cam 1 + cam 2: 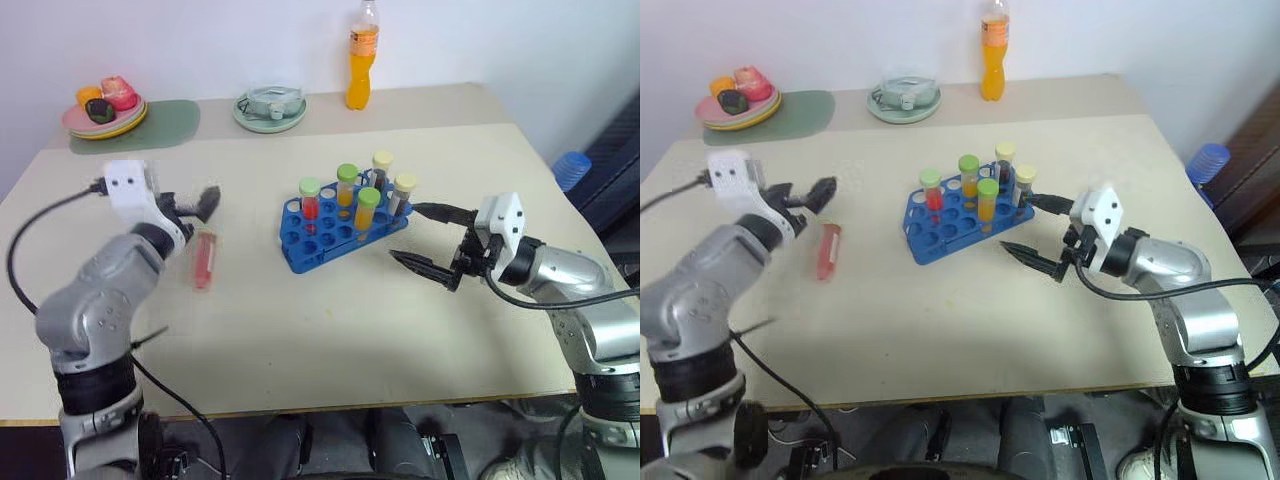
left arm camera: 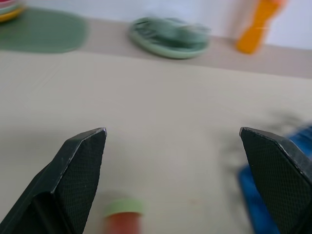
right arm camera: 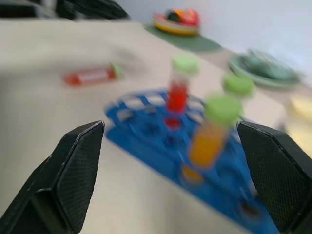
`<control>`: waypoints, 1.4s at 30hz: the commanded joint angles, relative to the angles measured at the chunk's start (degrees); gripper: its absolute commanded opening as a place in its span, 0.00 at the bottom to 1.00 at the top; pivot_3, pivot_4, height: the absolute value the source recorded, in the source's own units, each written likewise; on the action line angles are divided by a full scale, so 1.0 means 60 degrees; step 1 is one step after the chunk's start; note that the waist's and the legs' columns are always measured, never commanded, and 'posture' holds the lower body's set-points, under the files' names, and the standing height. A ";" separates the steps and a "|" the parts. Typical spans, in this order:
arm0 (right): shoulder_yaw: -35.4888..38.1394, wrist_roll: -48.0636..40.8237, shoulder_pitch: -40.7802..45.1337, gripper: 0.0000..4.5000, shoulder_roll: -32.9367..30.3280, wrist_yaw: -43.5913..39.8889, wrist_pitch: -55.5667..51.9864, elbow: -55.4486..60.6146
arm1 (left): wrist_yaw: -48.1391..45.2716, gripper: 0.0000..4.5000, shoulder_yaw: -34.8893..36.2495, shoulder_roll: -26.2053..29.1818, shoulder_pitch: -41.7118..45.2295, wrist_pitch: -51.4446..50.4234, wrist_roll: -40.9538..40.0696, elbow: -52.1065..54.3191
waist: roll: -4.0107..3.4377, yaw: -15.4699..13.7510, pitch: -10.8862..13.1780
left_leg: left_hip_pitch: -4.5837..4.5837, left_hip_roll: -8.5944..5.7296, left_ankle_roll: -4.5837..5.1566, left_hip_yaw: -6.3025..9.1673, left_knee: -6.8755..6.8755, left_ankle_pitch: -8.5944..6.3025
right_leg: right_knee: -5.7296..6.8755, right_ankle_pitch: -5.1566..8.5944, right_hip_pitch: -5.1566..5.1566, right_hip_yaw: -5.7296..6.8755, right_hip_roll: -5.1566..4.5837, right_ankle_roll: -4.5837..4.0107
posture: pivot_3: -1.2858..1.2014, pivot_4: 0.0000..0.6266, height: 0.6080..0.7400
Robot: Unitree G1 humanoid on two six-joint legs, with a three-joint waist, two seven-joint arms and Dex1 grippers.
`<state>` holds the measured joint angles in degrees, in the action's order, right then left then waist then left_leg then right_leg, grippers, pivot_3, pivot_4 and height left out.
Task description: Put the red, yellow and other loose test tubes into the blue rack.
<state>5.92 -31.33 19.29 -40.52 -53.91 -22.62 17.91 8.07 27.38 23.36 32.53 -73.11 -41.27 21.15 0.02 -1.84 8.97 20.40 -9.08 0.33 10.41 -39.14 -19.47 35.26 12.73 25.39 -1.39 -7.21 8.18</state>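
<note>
The blue rack (image 1: pixel 330 243) stands mid-table, holding a red tube (image 1: pixel 310 201), two orange-yellow tubes (image 1: pixel 367 209) with green caps, and two cream-capped tubes (image 1: pixel 404 192). One loose red test tube (image 1: pixel 204 258) with a green cap lies flat on the table to the left of the rack. My left gripper (image 1: pixel 190 205) hovers open just above and behind that tube (image 2: pixel 122 218), holding nothing. My right gripper (image 1: pixel 405 232) is open and empty at the rack's right end, pointing at it; the rack (image 3: pixel 146 141) and the loose tube (image 3: pixel 92 75) show between its fingers (image 3: pixel 78 165).
Along the table's back stand an orange drink bottle (image 1: pixel 362 55), a green plate with a container (image 1: pixel 270 110), and a plate of fruit (image 1: pixel 105 112) on a green mat (image 1: pixel 165 125). A blue object (image 1: pixel 571 168) sits off the right edge.
</note>
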 commanded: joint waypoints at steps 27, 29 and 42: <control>-0.0253 -0.0013 0.0446 0.99 -0.0025 -0.0224 -0.0208 0.0395 | 0.4398 1.00 -0.0261 0.0609 0.3314 -0.3231 -0.0974 -0.6926 | 0.0022 -0.0050 0.0012 | 0.0002 -0.0001 -0.0009 0.0002 0.0000 -0.0001 | 0.0010 -0.0001 0.0014 0.0005 0.0000 0.0002 | 0.52 0.24 1.00; -0.0226 -0.0035 0.0372 1.00 -0.0036 -0.0193 -0.0229 0.0455 | 0.4468 0.91 -0.0153 0.0517 0.3396 -0.3231 -0.0809 -0.7251 | 0.0023 -0.0050 0.0012 | 0.0002 -0.0001 -0.0009 0.0002 0.0001 -0.0001 | 0.0011 -0.0001 0.0014 0.0005 0.0000 0.0002 | 0.52 0.24 1.00; -0.0333 0.0022 0.0358 1.00 0.0027 -0.0091 -0.0352 0.0493 | 0.4808 0.17 0.0730 -0.0122 0.3444 -0.3231 0.0109 -0.7075 | 0.0019 -0.0063 0.0007 | -0.0008 -0.0006 -0.0010 0.0000 -0.0004 0.0000 | 0.0017 -0.0004 0.0006 0.0005 -0.0007 0.0007 | 0.52 0.24 1.00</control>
<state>3.08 -30.65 20.52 -40.27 -54.75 -25.01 19.08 37.19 31.24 23.01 54.06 -91.99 -40.24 -23.44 0.14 -2.21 9.00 20.35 -9.12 0.27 10.41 -39.16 -19.47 35.37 12.71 25.42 -1.36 -7.25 8.21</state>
